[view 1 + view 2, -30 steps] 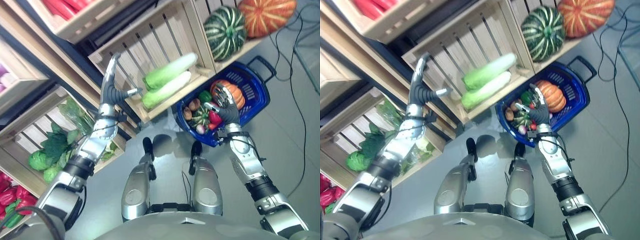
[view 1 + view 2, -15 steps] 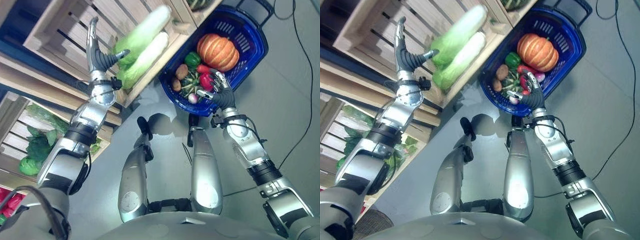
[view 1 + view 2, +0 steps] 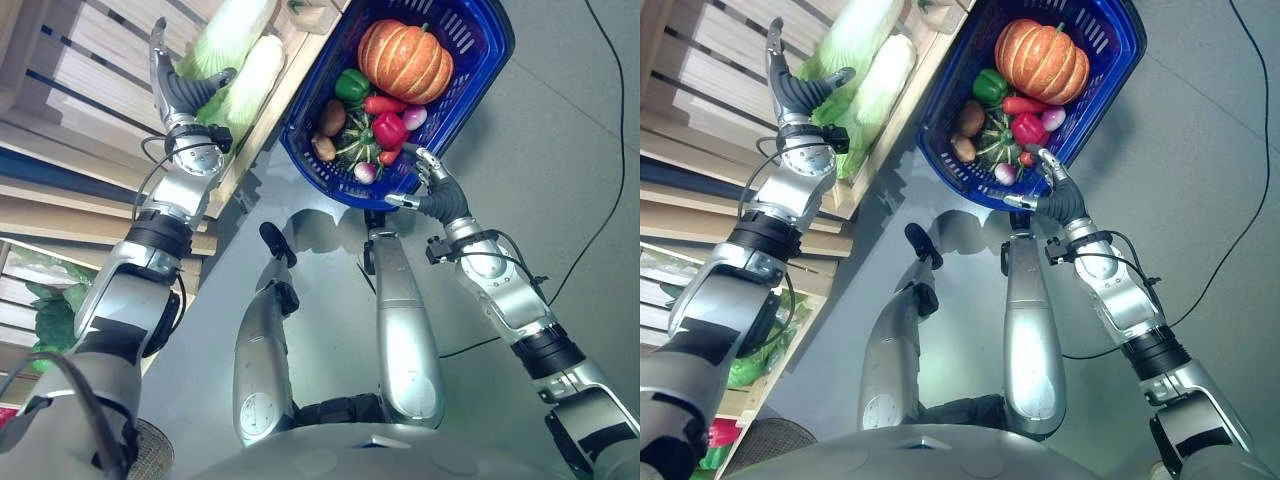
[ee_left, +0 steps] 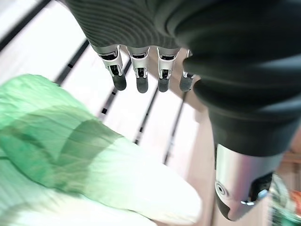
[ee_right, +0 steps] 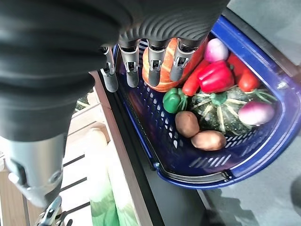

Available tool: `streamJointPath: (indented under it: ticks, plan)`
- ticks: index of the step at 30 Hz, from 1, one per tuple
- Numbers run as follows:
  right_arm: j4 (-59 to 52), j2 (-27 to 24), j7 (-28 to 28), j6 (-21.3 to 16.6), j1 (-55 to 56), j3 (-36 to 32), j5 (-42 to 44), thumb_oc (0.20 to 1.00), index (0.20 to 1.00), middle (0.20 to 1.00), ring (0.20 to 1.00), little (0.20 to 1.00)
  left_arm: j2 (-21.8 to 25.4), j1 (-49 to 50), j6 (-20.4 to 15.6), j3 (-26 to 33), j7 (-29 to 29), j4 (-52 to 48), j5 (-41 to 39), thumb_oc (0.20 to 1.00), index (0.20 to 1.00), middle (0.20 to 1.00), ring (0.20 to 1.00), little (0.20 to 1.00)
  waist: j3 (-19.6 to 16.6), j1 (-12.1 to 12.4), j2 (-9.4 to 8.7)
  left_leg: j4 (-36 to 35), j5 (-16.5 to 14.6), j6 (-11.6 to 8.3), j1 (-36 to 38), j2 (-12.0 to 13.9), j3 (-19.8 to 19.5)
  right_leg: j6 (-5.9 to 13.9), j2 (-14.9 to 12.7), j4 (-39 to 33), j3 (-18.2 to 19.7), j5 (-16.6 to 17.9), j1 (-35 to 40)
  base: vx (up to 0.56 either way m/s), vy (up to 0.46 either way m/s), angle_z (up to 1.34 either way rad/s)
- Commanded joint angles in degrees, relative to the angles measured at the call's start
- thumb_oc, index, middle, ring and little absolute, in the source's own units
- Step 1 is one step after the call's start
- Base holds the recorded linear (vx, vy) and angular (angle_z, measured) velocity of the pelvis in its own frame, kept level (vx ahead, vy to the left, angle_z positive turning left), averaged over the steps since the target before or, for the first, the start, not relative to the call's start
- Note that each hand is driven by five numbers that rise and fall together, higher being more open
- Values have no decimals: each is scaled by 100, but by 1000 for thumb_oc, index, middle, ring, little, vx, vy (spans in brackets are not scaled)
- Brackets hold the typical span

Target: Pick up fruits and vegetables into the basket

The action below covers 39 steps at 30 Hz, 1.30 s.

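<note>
Two cabbages [image 3: 225,60] lying side by side in wooden crate [image 3: 80,90], far left in left eye view; left hand [image 3: 180,90] raised just beside them, fingers straight, thumb spread, nothing held. Blue basket [image 3: 490,55] far right, loaded with pumpkin [image 3: 405,58], peppers and small roots; right hand [image 3: 430,192] near its rim, fingers relaxed, empty.

Right eye view: same layout.

Left wrist view: fingers [image 4: 139,75] extended above crate slats, pale cabbage stalk close below. Lower palm over the nearer cabbage, wrap around mid-body, then lift clear.

Right wrist view: fingers extended over basket, free space likely along the left wall.
</note>
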Motion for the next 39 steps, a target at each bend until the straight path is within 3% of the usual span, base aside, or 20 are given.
streamJointPath:
  ticks: [1,16,24,31,39]
  plan:
    - [-328,19,89,-90,127,-15,186,1000,1000,1000,1000,1000,423,-384,132,272,148,540,-279,1000,1000,1000,1000,1000,-151,-299,-112,1211,-961,-124,-513,15,14,196,395,-283,186,-50,-51,0,0,0]
    - [-236,-9,-4,130,-41,175,679,1000,1000,1000,1000,1000,908,-1174,997,-35,13,2126,-534,1000,1000,1000,1000,1000,-151,-489,-223,1408,-979,-185,-927,145,85,210,493,-400,385,98,-428,2,1,-1]
    - [-312,-50,76,373,-195,245,849,1000,1000,1000,1000,1000,976,-1283,1640,-531,-746,2609,-244,1000,1000,1000,1000,1000,-151,-576,-248,1525,-1025,-191,-1084,192,120,222,536,-368,495,142,-589,16,20,-2]
    - [-360,-174,176,668,-310,187,957,1000,1000,1000,1000,1000,861,-1208,1525,-884,-1792,2603,50,1000,1000,1000,1000,1000,-151,-653,-198,1540,-1041,-202,-1115,194,207,227,531,-334,563,167,-700,27,52,-10]
    - [-395,-352,340,826,-296,38,1124,1000,1000,1000,1000,1000,821,-1102,1609,-1102,-2335,2514,243,1000,1000,1000,1000,1000,-151,-740,-138,1555,-1057,-213,-1102,204,305,224,503,-314,646,167,-763,30,51,-6]
